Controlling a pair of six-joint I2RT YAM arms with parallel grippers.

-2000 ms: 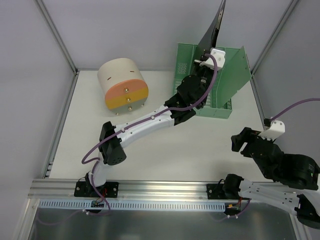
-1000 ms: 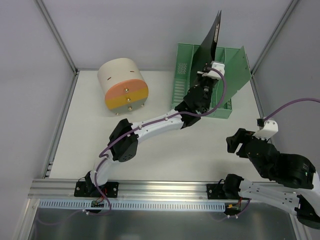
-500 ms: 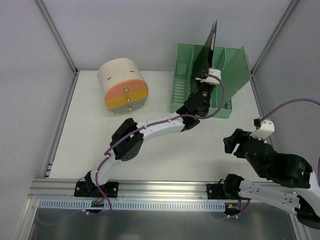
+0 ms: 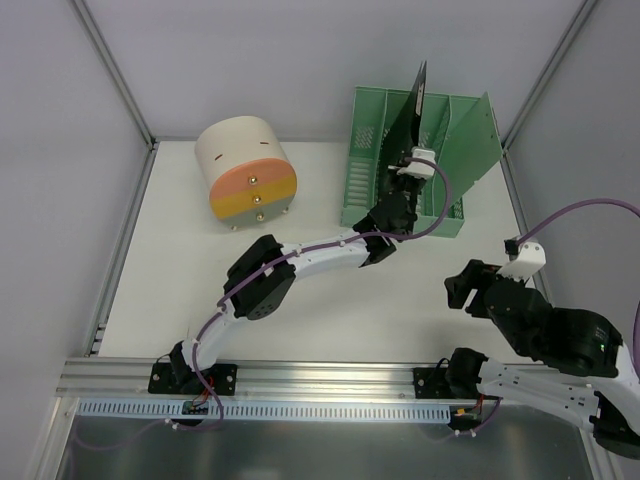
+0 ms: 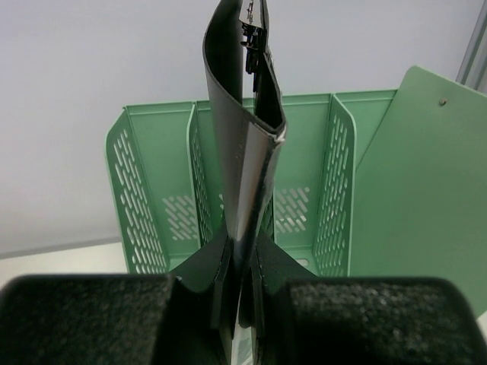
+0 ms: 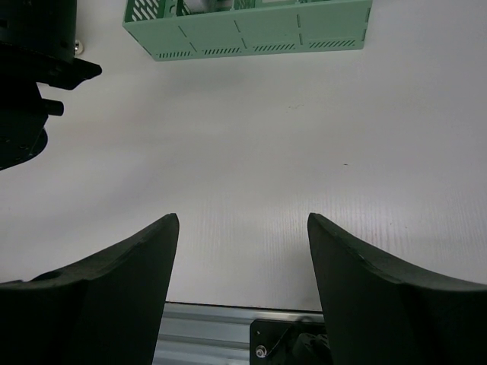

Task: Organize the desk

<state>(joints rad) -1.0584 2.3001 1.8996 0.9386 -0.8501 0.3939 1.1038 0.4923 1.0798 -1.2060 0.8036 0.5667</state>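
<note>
The desk (image 4: 330,300) is seen across the middle of the top view, bounded by grey walls and by the aluminium rail at the lower edge. At the upper left a beige and orange drum (image 4: 245,172) is set well apart from the work, so little danger is expected there. In the upper middle, the left gripper (image 4: 398,190) is closed on the near edge of a black folder (image 4: 408,120), which is held upright but tilted over the green file organiser (image 4: 360,160). In the wrist view the folder (image 5: 240,152) is seen bowed and pinched at its near edge, with a divider of the organiser (image 5: 144,198) close behind it. Whether the lower edge is already inside a slot cannot be told. Since so tall a sheet is gripped by its near edge, it could be swung or slid between the pads if its edge were caught on a divider. The light organiser could then be pushed back or tipped, and the folder could be left straddling two slots. Further right, a green panel (image 4: 472,140) is leaned against the organiser and could be knocked over by the same shove. At the lower right the right gripper (image 4: 468,290) is held spread and empty above bare desk; trouble would arise there only if it were swept into the left arm.
</note>
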